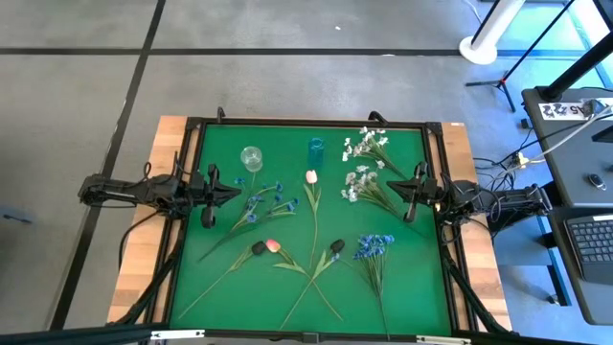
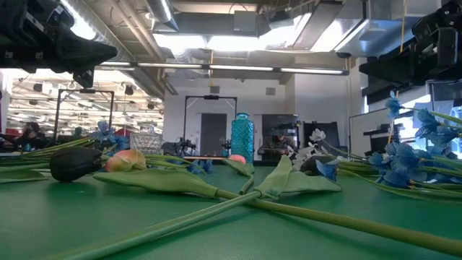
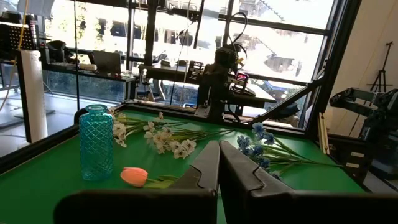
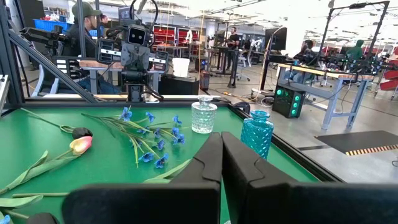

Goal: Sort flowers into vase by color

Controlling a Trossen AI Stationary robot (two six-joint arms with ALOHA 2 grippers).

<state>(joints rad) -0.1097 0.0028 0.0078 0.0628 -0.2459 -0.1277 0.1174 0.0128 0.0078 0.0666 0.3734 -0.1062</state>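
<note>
High view showed flowers [image 1: 311, 206] strewn across the counter [image 1: 220, 287]. Left tool [image 1: 233, 189] and right tool [image 1: 406, 189] hung closed, holding nothing, at opposite edges.

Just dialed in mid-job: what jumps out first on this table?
Flowers scattered over the green mat: blue sprays left of centre and another blue spray at the near right, white sprays at the far right, a pink tulip mid-table. A clear glass vase and a teal vase stand empty at the far edge. The left gripper and right gripper wait shut at either side.
</note>
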